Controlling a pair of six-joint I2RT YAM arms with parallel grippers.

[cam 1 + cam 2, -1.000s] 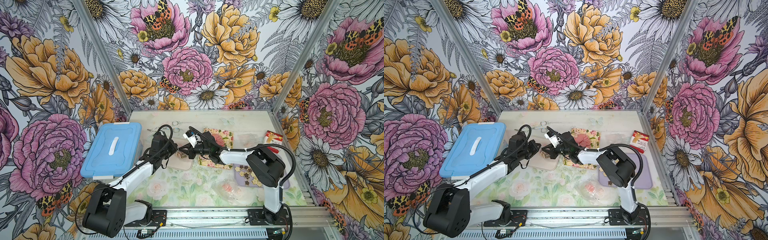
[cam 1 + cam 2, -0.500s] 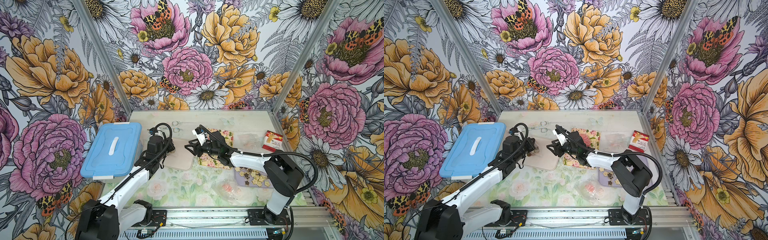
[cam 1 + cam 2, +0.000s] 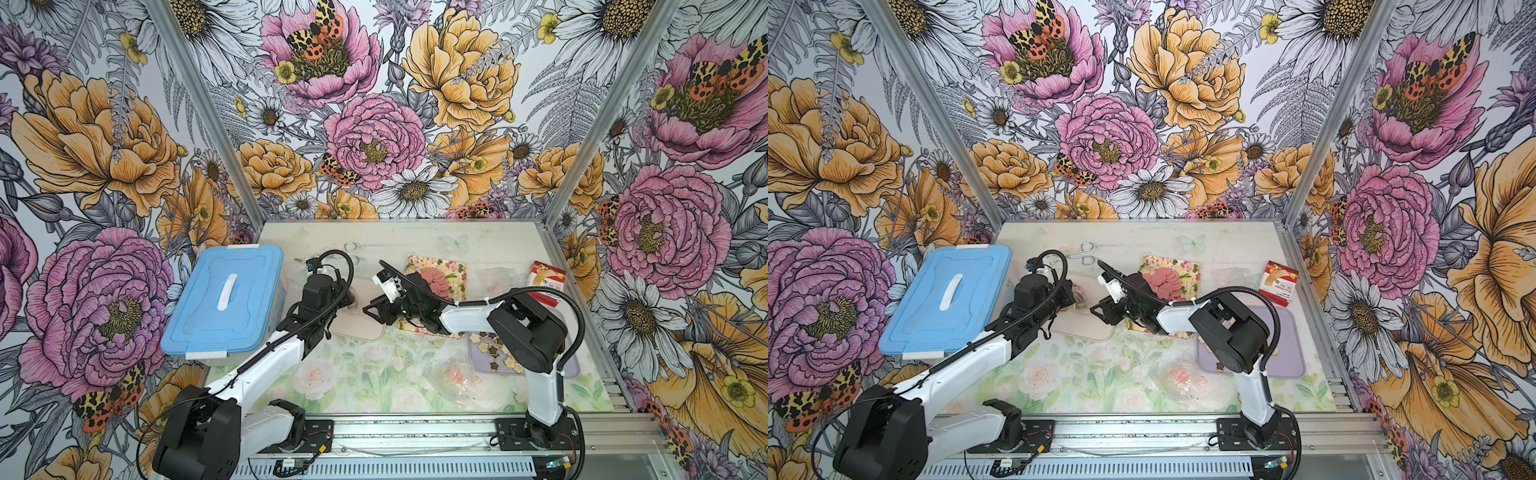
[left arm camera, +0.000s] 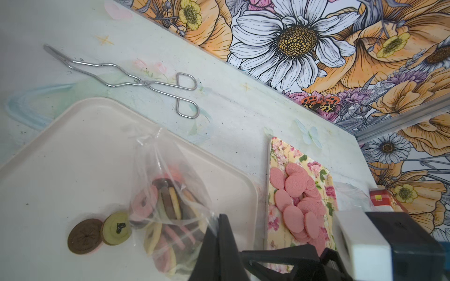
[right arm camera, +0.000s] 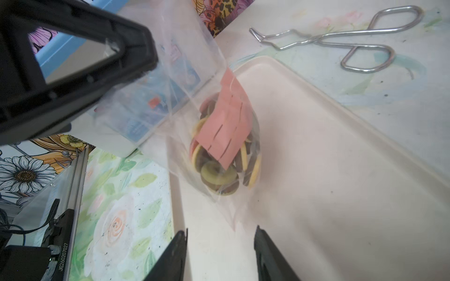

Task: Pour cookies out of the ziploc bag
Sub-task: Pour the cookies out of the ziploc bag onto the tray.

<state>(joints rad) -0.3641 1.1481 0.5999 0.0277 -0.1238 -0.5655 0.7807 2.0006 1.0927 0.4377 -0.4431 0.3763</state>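
The clear ziploc bag (image 4: 168, 167) hangs from a pinched upper corner over the cream tray (image 4: 73, 150). My left gripper (image 4: 220, 217) is shut on that corner. Ring-centred cookies (image 4: 165, 204) in pink, brown and yellow are bunched in the bag's low end. A pink label (image 5: 225, 124) is stuck on its side. Two cookies, a brown one (image 4: 84, 236) and a yellow one (image 4: 117, 227), lie loose on the tray beside the bag. My right gripper (image 5: 221, 232) is open just short of the bag (image 5: 219, 146), holding nothing. In both top views the two grippers (image 3: 353, 300) (image 3: 1096, 309) face each other over the tray.
Metal tongs (image 4: 136, 82) lie behind the tray. A floral tray (image 3: 440, 270) holds pink round discs (image 4: 299, 202). A purple tray (image 3: 1287, 357) with star biscuits, a crumpled empty bag (image 3: 461, 380) and a red packet (image 3: 546, 282) sit to the right. A blue-lidded box (image 3: 224, 299) stands to the left.
My right gripper has opened, let go of the bag and drawn back a little. My left gripper has kept its hold and lifted the bag over the tray.
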